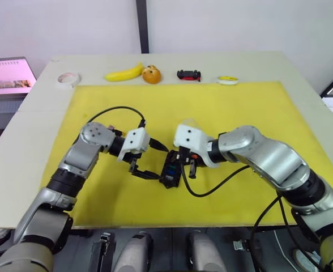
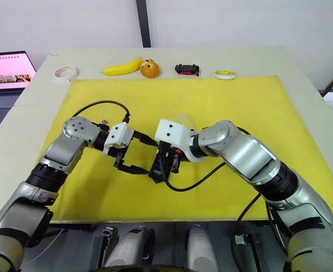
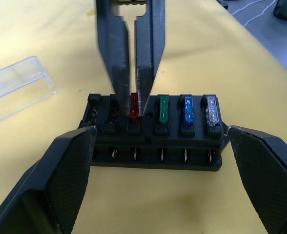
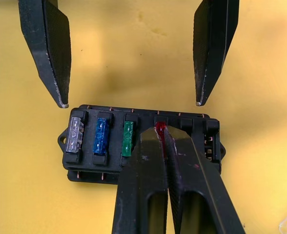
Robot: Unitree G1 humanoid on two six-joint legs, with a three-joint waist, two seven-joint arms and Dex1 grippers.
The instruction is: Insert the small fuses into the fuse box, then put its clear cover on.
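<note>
A: Left gripper (image 3: 155, 180) first, what's it doing?
B: Fingers spread wide, one at each end of the fuse box (image 3: 153, 129), not touching it. Box sits on the yellow mat (image 1: 234, 107), mid-table, between both arms.
A: What's in the box, left to right from that wrist view?
B: Two empty slots, then red fuse (image 3: 133, 105), green fuse (image 3: 164, 108), blue fuse (image 3: 188, 109), clear-grey fuse (image 3: 211, 109). All upright in one row.
A: Right gripper (image 4: 162, 131)?
B: Fingers pinched together on the red fuse, right at its slot.
A: Clear cover (image 3: 14, 83)?
B: Lying flat on the mat, just beside the box, apart from it.
A: Back edge of the table?
B: Tape roll (image 1: 68, 79), banana (image 1: 124, 73), toy car (image 1: 189, 74).
</note>
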